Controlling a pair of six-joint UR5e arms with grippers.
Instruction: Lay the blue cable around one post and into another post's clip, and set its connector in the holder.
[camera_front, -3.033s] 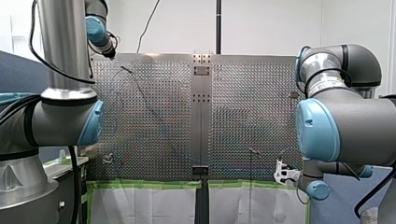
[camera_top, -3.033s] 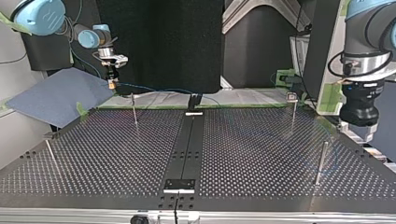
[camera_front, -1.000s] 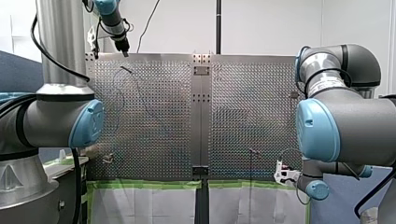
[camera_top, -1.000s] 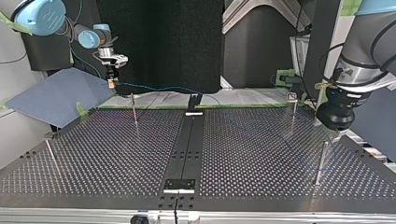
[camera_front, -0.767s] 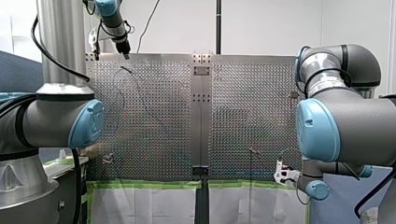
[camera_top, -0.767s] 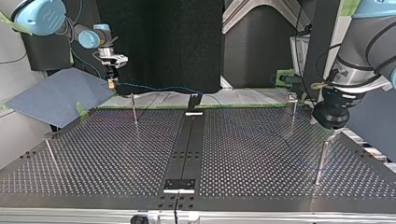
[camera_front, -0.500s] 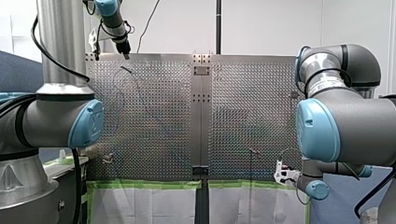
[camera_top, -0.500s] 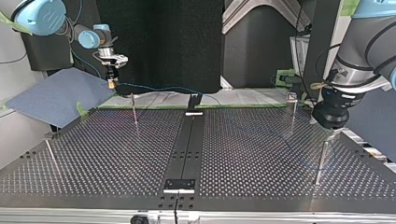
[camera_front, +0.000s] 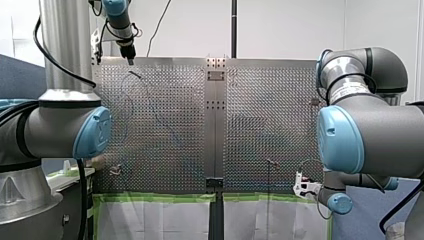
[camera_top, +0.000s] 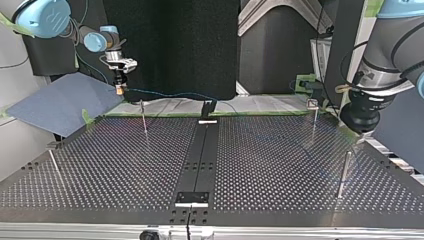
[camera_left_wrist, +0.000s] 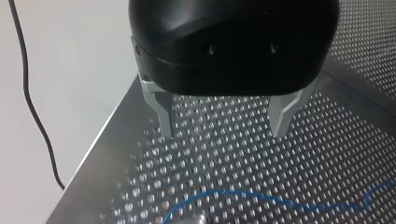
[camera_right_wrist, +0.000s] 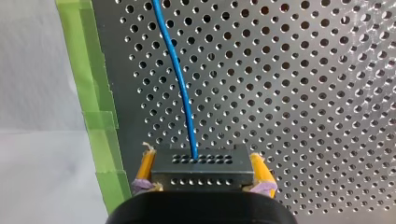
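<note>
One connector (camera_right_wrist: 200, 165) (blue cable (camera_right_wrist: 180, 88) attached) clamped in right tool (camera_right_wrist: 201, 171); left tool (camera_left_wrist: 224, 125) spread.

text: none readable | labels/brands: none legible | numbers/signs: none legible in any view

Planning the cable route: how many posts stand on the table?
4, by the top view: far-left post, near-left post, far-right post, near-right post. Others may be hidden.
</note>
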